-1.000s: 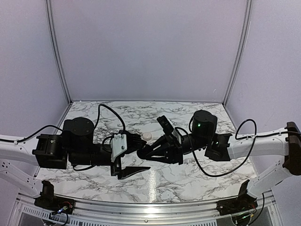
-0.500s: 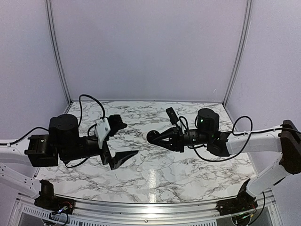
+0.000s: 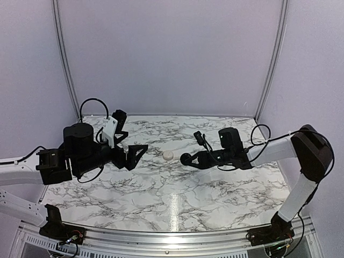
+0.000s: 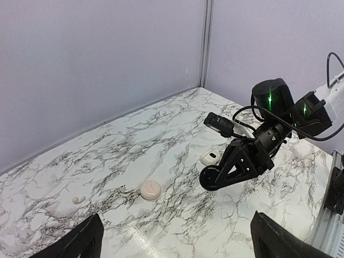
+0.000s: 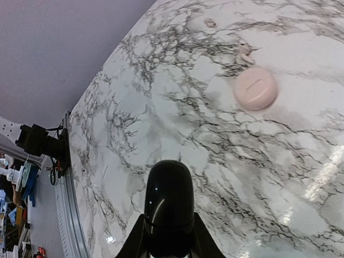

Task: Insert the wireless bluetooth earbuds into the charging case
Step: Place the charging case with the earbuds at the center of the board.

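The charging case (image 3: 169, 155) is a cream pebble lying shut on the marble; it also shows in the left wrist view (image 4: 150, 189) and the right wrist view (image 5: 256, 88). Tiny pale stubs with dark ends lie near it (image 4: 126, 189) (image 5: 245, 54), with another further off (image 4: 79, 200) (image 5: 209, 22); they are too small to confirm as the earbuds. My left gripper (image 3: 133, 130) (image 4: 176, 217) hovers open and empty, left of the case. My right gripper (image 3: 188, 158) (image 5: 169, 236) is shut on a black round puck (image 5: 169, 199), just right of the case.
A brighter white squarish piece with a dark spot (image 4: 209, 157) lies on the marble behind the right gripper. Grey walls close the table's back and sides. The metal rail (image 3: 172, 236) runs along the near edge.
The left arm drew back to the left and its jaws spread fully. The right arm pulled away to the right with the puck. The case is uncovered between them.
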Motion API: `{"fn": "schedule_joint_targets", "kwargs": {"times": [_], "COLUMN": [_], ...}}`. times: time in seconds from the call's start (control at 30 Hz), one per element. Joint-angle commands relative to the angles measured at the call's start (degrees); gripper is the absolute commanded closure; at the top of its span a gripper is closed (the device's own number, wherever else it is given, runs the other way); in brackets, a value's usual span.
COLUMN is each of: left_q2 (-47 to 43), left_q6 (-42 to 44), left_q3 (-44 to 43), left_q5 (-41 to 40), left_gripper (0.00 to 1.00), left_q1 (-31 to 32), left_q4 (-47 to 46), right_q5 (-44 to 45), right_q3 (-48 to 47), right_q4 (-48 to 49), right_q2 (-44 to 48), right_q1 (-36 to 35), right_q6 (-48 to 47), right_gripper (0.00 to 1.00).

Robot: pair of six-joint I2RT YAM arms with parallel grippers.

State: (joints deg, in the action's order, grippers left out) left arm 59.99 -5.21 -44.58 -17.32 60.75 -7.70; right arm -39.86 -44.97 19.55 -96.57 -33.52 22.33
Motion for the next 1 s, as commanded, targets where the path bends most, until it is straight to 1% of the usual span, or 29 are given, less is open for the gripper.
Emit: {"fn": "schedule_joint_targets", "kwargs": {"times": [0.0,0.17,0.3,0.47,0.73,0.83,0.97], "left_q2": [1.6,2.9,3.8,5.2,4.5,3.9,3.3], "left_q6": [-4.0,-4.1,-4.2,-4.4,-4.4,-4.3,-4.3], "left_q3": [-0.1,-1.1,-1.7,-2.5,-2.2,-1.8,-1.0], "left_q5": [-1.2,-1.8,-2.0,-2.3,-3.2,-3.6,-3.7], "left_gripper": [0.01,0.01,0.01,0.01,0.01,0.01,0.01], "left_q1": [-0.6,-1.0,-1.5,-2.0,-2.0,-2.1,-2.2], "left_q4": [0.1,0.7,0.9,1.5,1.5,1.5,1.3], "right_q5": [2.6,3.0,4.2,3.9,7.6,9.0,10.9], "right_q3": [-1.9,4.3,7.4,7.7,7.7,8.0,7.3], "right_q4": [-4.7,-7.0,-10.2,-11.9,-15.4,-16.2,-17.8], "right_q2": [0.1,3.1,5.2,3.7,2.8,3.2,3.7], "right_q1": [4.1,8.4,11.4,13.3,14.8,15.5,15.6], "right_q6": [0.2,1.1,-0.3,-1.2,-3.0,-3.1,-3.5], "right_gripper": [1.0,1.0,1.0,0.95,0.91,0.84,0.71]}}
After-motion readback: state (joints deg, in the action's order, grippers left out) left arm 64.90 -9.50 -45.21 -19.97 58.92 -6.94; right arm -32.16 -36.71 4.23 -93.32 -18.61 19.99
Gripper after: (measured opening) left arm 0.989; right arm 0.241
